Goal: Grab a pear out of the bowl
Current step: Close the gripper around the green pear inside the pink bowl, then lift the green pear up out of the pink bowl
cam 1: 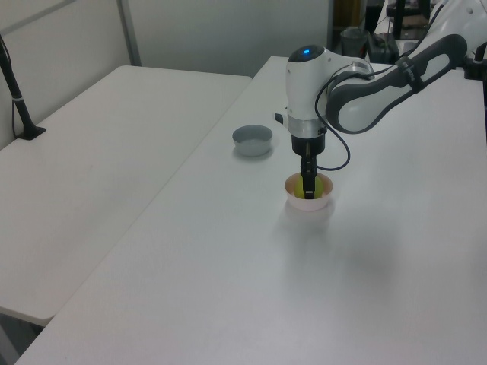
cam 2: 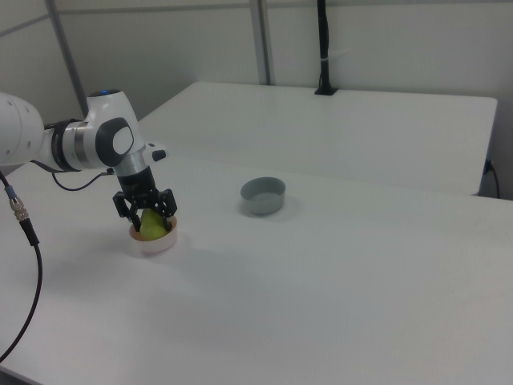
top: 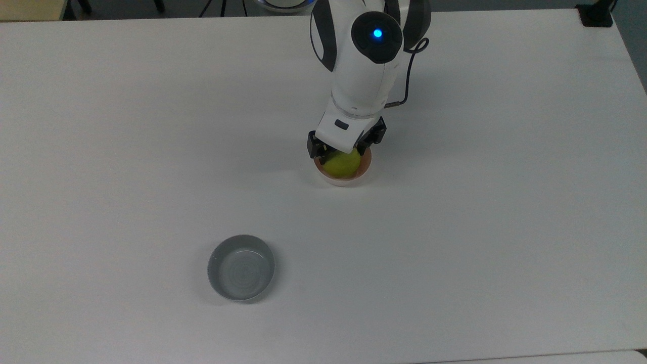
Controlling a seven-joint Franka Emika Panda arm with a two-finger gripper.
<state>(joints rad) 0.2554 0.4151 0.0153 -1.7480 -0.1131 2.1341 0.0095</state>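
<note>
Pear (top: 342, 163): small, rounded, yellow-green fruit, smooth and evenly coloured; in the right view (cam 2: 151, 224) it tapers upward between the two black fingers. Its upper part is hidden under the wrist in the top view.
Where the pear is: inside the pink bowl, sitting between the jaws, its lower half below the bowl's rim.
Jaws: pointing straight down, one finger on each side of the pear and close against it. They appear clamped on the fruit, the gap between them matching its width.
Gripper (top: 344, 149): black fingers under a white wrist, lowered into the bowl's mouth; in the left view (cam 1: 307, 188) the fingers reach down into the bowl, and in the right view (cam 2: 145, 215) they straddle the fruit.
Pink bowl (top: 365, 171): small, round, pale pink inside with a whitish outer wall, directly under the jaws; it stands on the table (top: 480, 202).
Grey bowl (top: 241, 268): round, with concentric rings inside, well apart from the jaws, toward the top view's lower left.
Arm (top: 365, 60): white with dark joints and a blue light on the wrist housing, rising above the jaws.
</note>
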